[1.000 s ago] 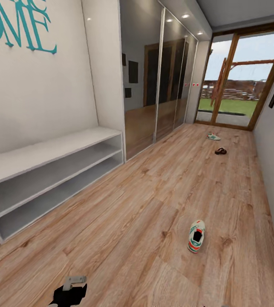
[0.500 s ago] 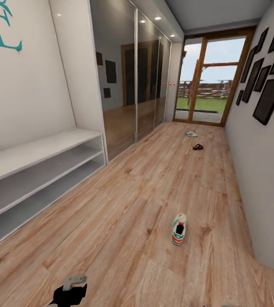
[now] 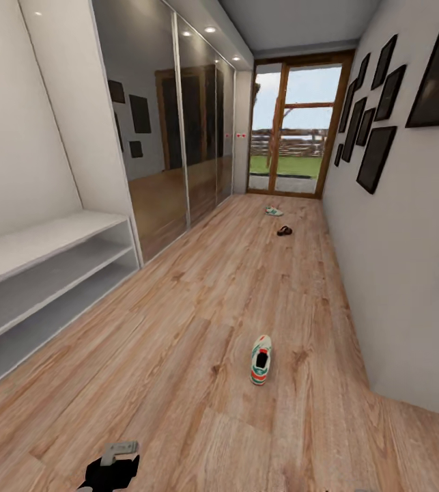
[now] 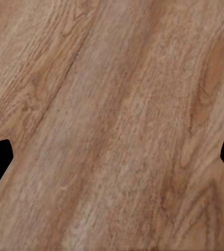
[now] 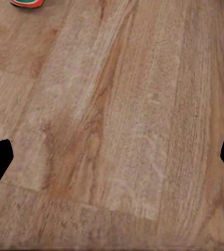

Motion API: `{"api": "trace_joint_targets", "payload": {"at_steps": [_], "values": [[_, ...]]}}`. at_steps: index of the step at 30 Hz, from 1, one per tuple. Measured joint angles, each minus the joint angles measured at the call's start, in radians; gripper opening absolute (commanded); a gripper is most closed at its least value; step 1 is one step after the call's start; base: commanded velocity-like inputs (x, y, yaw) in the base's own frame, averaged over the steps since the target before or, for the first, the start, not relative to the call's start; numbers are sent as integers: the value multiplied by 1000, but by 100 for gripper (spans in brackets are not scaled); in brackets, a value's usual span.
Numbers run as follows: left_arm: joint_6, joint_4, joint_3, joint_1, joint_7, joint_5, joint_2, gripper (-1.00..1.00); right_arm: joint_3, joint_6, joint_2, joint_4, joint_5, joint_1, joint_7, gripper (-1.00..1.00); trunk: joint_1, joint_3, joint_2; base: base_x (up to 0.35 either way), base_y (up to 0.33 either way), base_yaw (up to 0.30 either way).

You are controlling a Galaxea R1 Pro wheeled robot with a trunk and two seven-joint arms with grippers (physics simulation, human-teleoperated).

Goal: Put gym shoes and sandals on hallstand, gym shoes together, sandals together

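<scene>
Left pincer (image 4: pixel 112 157) and right pincer (image 5: pixel 112 157): wide, empty, above corridor floor (image 3: pixel 199 355). 1 gym shoe (image 3: pixel 261 359) on floor nearby. Hallstand (image 3: pixel 48 273) at left, bare. Far end: second gym shoe (image 3: pixel 274 211), 1 sandal (image 3: pixel 285 231) on floor.

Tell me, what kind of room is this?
Probably a home's entrance hallway: a long wood floor, a low shoe rack along one wall, mirrored wardrobe doors, and a glass door to the garden.

White walls (image 3: pixel 410 273), mirrored wardrobe (image 3: pixel 171 130) (ceiling spotlights reflected), black picture frames (image 3: pixel 376 157), glazed door (image 3: pixel 291 130) showing daylight.
</scene>
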Motion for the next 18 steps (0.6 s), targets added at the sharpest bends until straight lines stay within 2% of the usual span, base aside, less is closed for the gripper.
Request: {"api": "trace_joint_targets", "payload": {"at_steps": [10,18], "values": [[0,0,1,0,0,1,0,100,0,0,0,0,0,0,0,100,0,0,0,26,0,-300],[0,0,1,0,0,1,0,100,1,0,0,0,0,0,0,100,0,0,0,175,0,-300]]}}
